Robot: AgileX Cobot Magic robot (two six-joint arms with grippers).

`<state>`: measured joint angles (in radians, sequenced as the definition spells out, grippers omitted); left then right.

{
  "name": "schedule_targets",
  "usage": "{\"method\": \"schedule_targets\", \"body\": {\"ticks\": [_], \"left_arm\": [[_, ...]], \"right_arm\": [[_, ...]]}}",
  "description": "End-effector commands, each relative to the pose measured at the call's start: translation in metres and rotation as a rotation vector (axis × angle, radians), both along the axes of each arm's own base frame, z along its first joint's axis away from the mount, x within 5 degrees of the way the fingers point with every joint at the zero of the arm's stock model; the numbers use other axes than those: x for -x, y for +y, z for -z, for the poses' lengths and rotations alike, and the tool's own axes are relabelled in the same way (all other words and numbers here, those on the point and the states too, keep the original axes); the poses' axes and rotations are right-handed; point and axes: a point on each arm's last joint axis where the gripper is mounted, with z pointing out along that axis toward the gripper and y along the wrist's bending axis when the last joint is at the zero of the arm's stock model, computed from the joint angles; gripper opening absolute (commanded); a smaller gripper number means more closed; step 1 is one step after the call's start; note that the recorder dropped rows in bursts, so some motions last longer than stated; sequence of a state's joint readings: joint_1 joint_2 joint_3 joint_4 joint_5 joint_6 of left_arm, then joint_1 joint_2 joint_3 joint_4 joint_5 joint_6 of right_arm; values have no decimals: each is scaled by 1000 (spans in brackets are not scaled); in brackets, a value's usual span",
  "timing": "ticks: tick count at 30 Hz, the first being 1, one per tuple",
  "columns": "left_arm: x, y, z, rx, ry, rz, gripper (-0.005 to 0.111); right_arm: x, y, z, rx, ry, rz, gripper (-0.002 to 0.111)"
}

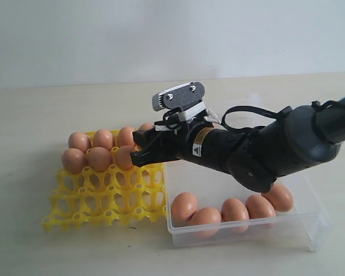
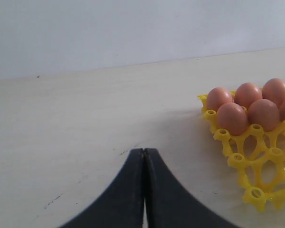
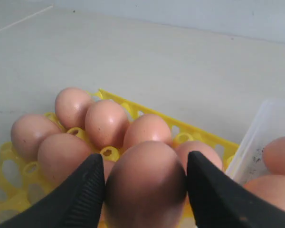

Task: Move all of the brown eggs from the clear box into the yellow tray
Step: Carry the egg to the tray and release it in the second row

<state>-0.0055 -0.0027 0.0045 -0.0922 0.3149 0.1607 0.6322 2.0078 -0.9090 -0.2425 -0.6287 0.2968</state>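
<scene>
The yellow tray point(image 1: 103, 198) lies at the left, with several brown eggs point(image 1: 99, 158) in its two far rows. My right gripper point(image 1: 135, 156) reaches across from the right and is shut on a brown egg point(image 1: 125, 156), low over the second row beside three seated eggs. The right wrist view shows this egg point(image 3: 145, 185) pressed between both fingers point(image 3: 80, 194), with tray eggs point(image 3: 107, 123) beyond it. The clear box point(image 1: 247, 233) at the right holds several eggs point(image 1: 234, 210) along its near wall. My left gripper point(image 2: 144, 151) is shut and empty over bare table, left of the tray point(image 2: 236, 159).
The tray's two near rows of cups point(image 1: 92, 210) hold nothing. The clear box's wall point(image 3: 256, 133) stands right beside the tray's edge. Pale tabletop point(image 2: 85, 123) stretches around both, and a plain wall lies behind.
</scene>
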Motion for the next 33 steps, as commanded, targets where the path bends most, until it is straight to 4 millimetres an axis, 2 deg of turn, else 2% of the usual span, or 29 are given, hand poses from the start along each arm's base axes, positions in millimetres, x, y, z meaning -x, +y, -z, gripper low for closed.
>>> {"method": "schedule_targets", "body": {"ticks": [1,8,16,18,20,21,23,24,27,29,31,33], "left_arm": [[0,0,-2,9,-5,5,0],[0,0,-2,9,-5,5,0],[0,0,-2,9,-5,5,0],[0,0,-2,9,-5,5,0],[0,0,-2,9,-5,5,0],[0,0,-2,9,-5,5,0],[0,0,-2,9,-5,5,0],[0,0,-2,9,-5,5,0],[0,0,-2,9,-5,5,0],[0,0,-2,9,-5,5,0],[0,0,-2,9,-5,5,0],[0,0,-2,9,-5,5,0]], "right_arm": [[-1,3,6,3,3,-9,0],[-8,8,11,29,-31,-27,1],[-11,9,13,76,-51,-37,19],[-11,8,14,86,-38,-32,24],[-11,8,13,89,-47,-35,37],[-11,8,11,92,-60,-40,49],[-11,8,6,94,-70,-41,61],[-11,8,4,97,-77,-43,62],[-11,7,-11,92,-104,-42,62],[-8,3,-32,113,-101,-31,58],[0,-8,-69,197,-112,-24,39],[11,-30,-101,317,-64,8,14]]}}
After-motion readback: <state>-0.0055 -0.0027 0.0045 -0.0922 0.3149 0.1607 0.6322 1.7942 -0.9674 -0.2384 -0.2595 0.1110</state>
